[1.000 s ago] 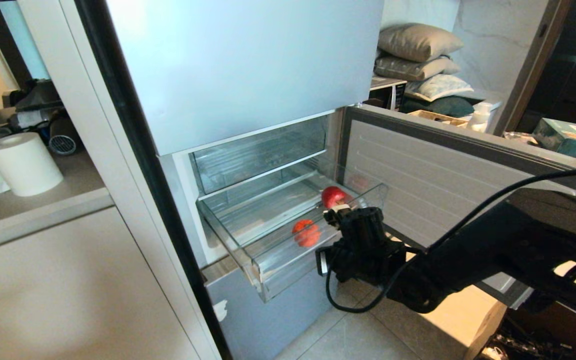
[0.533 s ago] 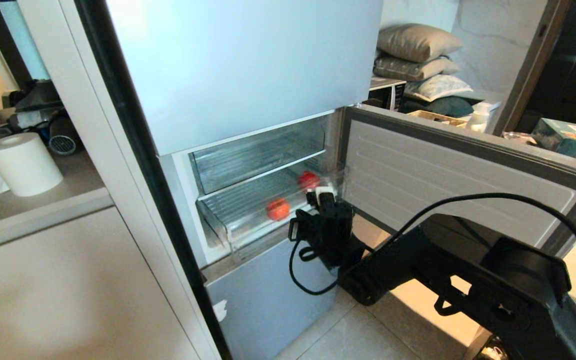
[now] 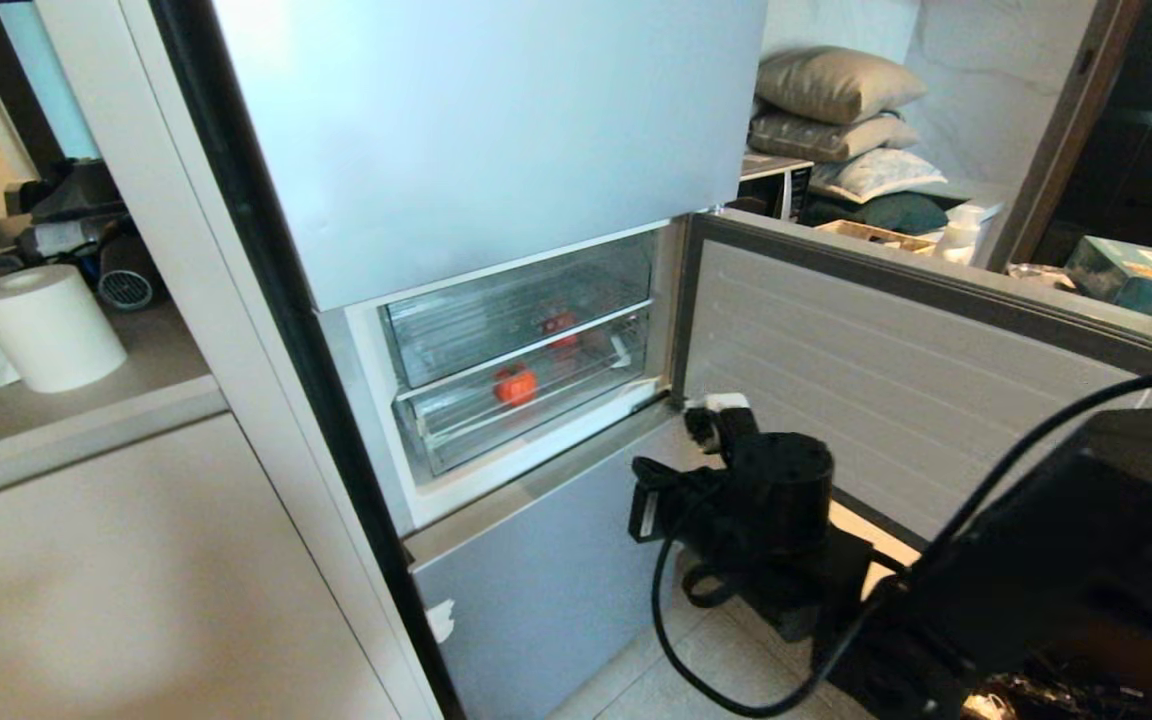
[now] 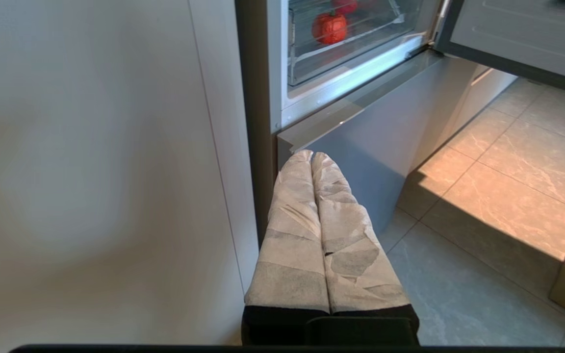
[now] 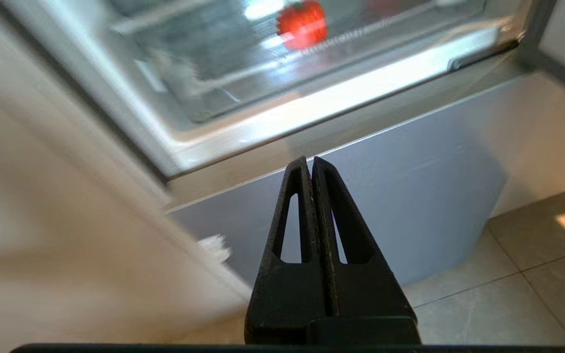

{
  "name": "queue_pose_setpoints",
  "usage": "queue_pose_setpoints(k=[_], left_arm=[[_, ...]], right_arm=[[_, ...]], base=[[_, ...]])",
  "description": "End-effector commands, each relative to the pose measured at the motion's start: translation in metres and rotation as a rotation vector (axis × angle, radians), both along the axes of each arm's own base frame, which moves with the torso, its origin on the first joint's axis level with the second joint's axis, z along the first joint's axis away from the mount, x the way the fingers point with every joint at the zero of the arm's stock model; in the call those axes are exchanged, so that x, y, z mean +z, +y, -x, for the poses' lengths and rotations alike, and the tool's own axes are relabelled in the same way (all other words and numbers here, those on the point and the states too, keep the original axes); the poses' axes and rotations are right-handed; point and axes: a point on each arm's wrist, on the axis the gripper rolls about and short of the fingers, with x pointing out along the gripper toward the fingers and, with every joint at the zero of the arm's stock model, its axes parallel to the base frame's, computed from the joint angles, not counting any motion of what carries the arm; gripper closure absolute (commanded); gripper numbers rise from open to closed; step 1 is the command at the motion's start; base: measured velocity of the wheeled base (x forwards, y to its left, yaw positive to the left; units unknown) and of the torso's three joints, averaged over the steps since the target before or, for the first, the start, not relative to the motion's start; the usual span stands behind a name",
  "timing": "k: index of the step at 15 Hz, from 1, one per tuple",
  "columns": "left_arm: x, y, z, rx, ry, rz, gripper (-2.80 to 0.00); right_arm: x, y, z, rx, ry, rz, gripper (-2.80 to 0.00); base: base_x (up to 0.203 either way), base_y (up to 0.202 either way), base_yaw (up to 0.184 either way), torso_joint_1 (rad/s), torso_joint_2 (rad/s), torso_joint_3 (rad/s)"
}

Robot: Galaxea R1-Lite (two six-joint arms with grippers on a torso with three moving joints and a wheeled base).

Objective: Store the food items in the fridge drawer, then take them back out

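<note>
Tall pale fridge (image 3: 496, 150), with the middle door (image 3: 886, 330) swung wide to the right, presumably to keep the compartment reachable.

Inside the opening, the clear fridge drawer (image 3: 526, 410), slid fully home under the upper bin (image 3: 516, 315), front wall flush with the frame. Judged as the storing half done, with the taking-out half yet to come.

Right hand (image 3: 718, 403) just outside the lower right corner of the opening, near the door hinge. Fingers pressed together, gripping nothing, clear of the drawer front. Probably needs to open and find the drawer's lip before anything can come out.

Left hand (image 4: 312, 159) low beside the bottom door panel (image 4: 375, 142), padded fingers (image 4: 292, 215) closed on nothing, parked out of the way.

Seen through the clear plastic: front fruit (image 3: 515, 384), red, near the drawer's front wall and left of centre. Rear fruit (image 3: 558, 325), red too, toward the back right. Cannot tell whether they touch the walls.
</note>
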Motion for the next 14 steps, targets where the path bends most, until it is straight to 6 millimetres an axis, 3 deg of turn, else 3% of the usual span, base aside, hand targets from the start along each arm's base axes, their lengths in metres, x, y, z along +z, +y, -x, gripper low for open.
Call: queue_pose_setpoints(k=[1,7,9,11,14], left_arm=[[0.0,0.0,0.0,0.0,-0.002,-0.001,0.0],[0.0,0.0,0.0,0.0,-0.001,-0.001,0.0],[0.0,0.0,0.0,0.0,-0.002,0.001,0.0],[0.0,0.0,0.0,0.0,-0.001,0.0,0.0],[0.0,0.0,0.0,0.0,-0.002,0.001,0.0]], right_arm=[[0.058,-0.04,0.049,0.013,-0.091,-0.084,0.0],[0.128,-0.142,0.153,-0.093,-0.277,-0.187,0.0],[0.135,-0.178,0.184,-0.21,-0.293,-0.177,0.0],[0.129,-0.211,0.207,-0.368,-0.278,-0.131,0.0],[0.129,-0.242,0.219,-0.704,-0.299,-0.088,0.0]], base=[[0.0,0.0,0.0,0.0,0.0,0.0],[0.0,0.0,0.0,0.0,0.0,0.0],[0.0,0.0,0.0,0.0,0.0,0.0],[0.0,0.0,0.0,0.0,0.0,0.0],[0.0,0.0,0.0,0.0,0.0,0.0]])
